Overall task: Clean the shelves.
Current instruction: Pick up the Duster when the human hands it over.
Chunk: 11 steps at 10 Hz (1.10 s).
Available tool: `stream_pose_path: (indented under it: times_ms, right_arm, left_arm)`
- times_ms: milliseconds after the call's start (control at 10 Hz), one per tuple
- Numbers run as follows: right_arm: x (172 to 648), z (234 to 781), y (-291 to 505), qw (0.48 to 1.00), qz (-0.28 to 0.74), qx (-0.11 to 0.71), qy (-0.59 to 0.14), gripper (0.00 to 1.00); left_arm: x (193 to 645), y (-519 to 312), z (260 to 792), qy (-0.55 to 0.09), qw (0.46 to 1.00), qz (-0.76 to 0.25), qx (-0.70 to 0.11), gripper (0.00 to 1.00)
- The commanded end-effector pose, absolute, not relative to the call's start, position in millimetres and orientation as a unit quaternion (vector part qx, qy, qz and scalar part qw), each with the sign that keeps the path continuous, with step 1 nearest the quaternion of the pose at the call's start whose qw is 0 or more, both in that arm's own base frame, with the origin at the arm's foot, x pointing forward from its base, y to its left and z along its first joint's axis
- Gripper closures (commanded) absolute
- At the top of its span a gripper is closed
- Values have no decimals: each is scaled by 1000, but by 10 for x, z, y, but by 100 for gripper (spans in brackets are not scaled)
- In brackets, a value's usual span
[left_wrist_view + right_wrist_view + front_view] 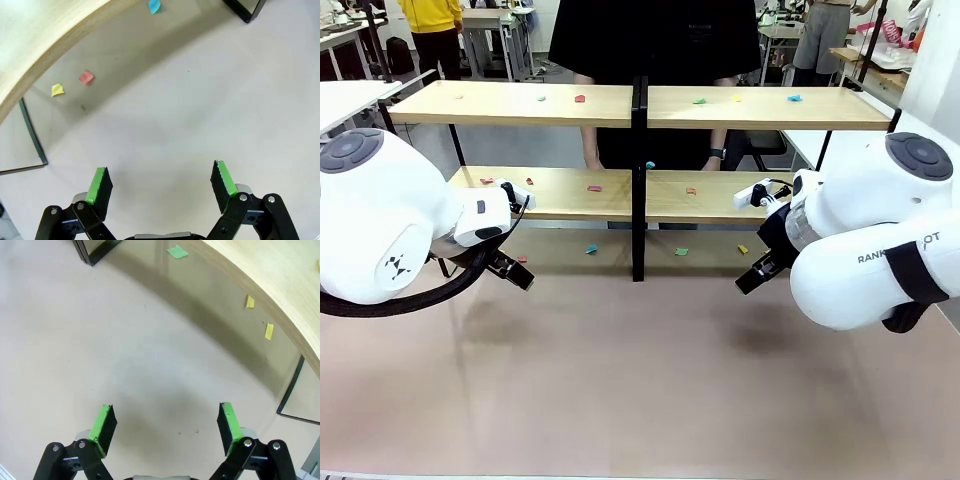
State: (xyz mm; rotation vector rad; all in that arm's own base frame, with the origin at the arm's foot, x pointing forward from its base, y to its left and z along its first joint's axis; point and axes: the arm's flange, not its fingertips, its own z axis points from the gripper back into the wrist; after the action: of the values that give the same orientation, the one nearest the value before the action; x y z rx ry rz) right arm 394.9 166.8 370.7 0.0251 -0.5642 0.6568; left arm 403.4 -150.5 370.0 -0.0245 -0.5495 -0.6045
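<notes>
Beige tabletop (620,400) spreads before the shelves (500,106) dotted with scraps (593,188), left hand (162,176) and right hand (167,416) hovering released.

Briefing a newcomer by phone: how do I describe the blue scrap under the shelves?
Find the shelves and their central black post. On the tabletop below, just left of that post, lies the blue scrap. Beyond the post lie a green scrap and a yellow scrap.
</notes>
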Motion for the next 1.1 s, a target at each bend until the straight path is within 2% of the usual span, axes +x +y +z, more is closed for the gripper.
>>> stream_pose_path:
  times_ms: [0, 100, 200, 300, 400, 500, 600, 800, 1000]
  right_arm:
    - [3949, 3707, 1668, 908, 318, 12, -273, 0]
    - [3928, 3826, 1662, 902, 349, 25, -255, 0]
    - [3946, 3966, 1518, 912, 351, 38, -209, 0]
    - [3924, 4286, 1258, 927, 318, 115, -163, 0]
    - [3837, 4587, 1072, 939, 261, 149, -165, 0]
    - [3712, 4852, 901, 939, 229, 197, -164, 0]
    - [3557, 5132, 697, 941, 183, 209, -192, 0]
    - [3189, 5686, 332, 931, 163, 171, -278, 0]
    - [2984, 6200, -3, 930, 132, 127, -319, 0]
  left_arm:
    - [4033, -1507, 3701, -267, 917, -294, -12, 0]
    - [4034, -1505, 3700, -267, 918, -294, -12, 0]
    - [3879, -1426, 3841, -243, 905, -345, -54, 0]
    - [3648, -1191, 4071, -207, 901, -367, -103, 0]
    - [3489, -1035, 4301, -194, 902, -360, -140, 0]
    - [3252, -879, 4750, -200, 897, -353, -175, 0]
    - [3049, -722, 5035, -242, 896, -332, -168, 0]
    - [2616, -363, 5534, -344, 865, -323, -170, 0]
    - [2253, -14, 6011, -396, 849, -308, -168, 0]
